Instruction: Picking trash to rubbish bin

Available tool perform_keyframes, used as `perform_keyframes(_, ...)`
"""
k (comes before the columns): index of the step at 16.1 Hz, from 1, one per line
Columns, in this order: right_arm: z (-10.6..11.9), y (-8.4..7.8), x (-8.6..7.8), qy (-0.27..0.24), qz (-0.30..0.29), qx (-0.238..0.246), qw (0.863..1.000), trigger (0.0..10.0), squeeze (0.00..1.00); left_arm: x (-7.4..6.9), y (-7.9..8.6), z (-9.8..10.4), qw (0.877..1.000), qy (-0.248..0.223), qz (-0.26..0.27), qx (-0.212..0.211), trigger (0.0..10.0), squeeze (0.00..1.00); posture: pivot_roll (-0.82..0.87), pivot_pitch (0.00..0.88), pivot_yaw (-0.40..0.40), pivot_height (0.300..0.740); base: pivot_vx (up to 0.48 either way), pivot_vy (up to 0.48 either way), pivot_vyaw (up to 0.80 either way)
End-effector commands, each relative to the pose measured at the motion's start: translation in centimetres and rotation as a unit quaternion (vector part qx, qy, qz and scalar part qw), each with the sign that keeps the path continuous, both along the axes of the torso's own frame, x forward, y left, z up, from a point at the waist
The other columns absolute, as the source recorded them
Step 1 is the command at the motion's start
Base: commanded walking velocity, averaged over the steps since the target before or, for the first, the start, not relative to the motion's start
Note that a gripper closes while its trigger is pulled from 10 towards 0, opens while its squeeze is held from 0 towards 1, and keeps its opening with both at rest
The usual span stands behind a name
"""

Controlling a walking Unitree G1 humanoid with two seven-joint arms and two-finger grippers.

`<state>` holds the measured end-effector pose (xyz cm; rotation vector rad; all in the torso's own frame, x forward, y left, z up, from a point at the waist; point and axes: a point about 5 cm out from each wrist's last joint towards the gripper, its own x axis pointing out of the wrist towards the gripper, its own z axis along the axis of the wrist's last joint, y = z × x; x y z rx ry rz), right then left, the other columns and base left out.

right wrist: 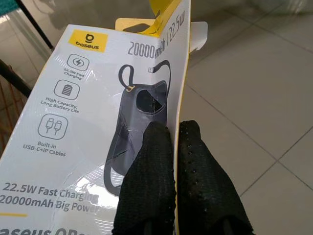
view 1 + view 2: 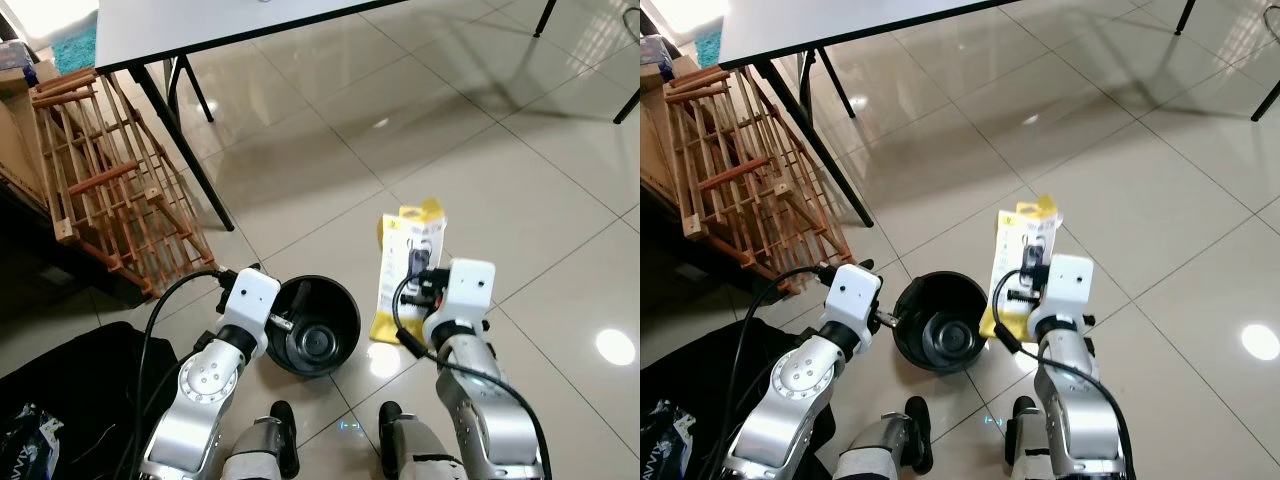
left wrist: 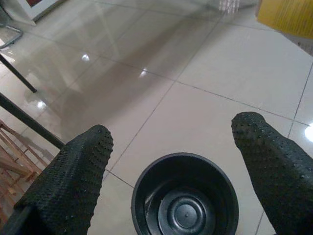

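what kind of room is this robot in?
Probably a home living or dining area: glossy beige tiled floor, a white table on black legs, a folded wooden rack against the wall. The right gripper grips a power bank box beside a black bin.

Silver jointed arms with white boxy wrist housings, looping black cables, black dimple-textured fingers (image 3: 73, 171)

Background clutter, glossy tiled floor (image 2: 480, 150).
White table (image 2: 200, 25) on black legs, far side; wooden rack (image 2: 110, 180) leaning beside it; black bag (image 2: 60, 400) near left.
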<state>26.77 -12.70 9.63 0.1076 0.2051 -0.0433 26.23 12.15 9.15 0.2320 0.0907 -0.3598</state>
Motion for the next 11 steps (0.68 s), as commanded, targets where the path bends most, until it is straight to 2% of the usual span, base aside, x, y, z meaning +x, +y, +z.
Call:
perform_keyframes(1, -0.40, 0.63, -0.57, 0.011, 0.008, 0.009, 1.000, 0.0, 0.00, -0.62, 0.44, -0.45, 1.000, 0.012, 0.006, 0.009, 10.0, 0.00, -0.01, 0.358, 0.104, 0.740, 0.000, 0.000, 0.00)
perform_keyframes(11, -0.67, 0.99, -0.87, 0.019, 0.016, 0.012, 1.000, 0.0, 0.00, -0.78, 0.53, -0.67, 1.000, 0.021, 0.019, 0.009, 10.0, 0.00, -0.01, 0.367, 0.098, 0.740, 0.000, 0.000, 0.00)
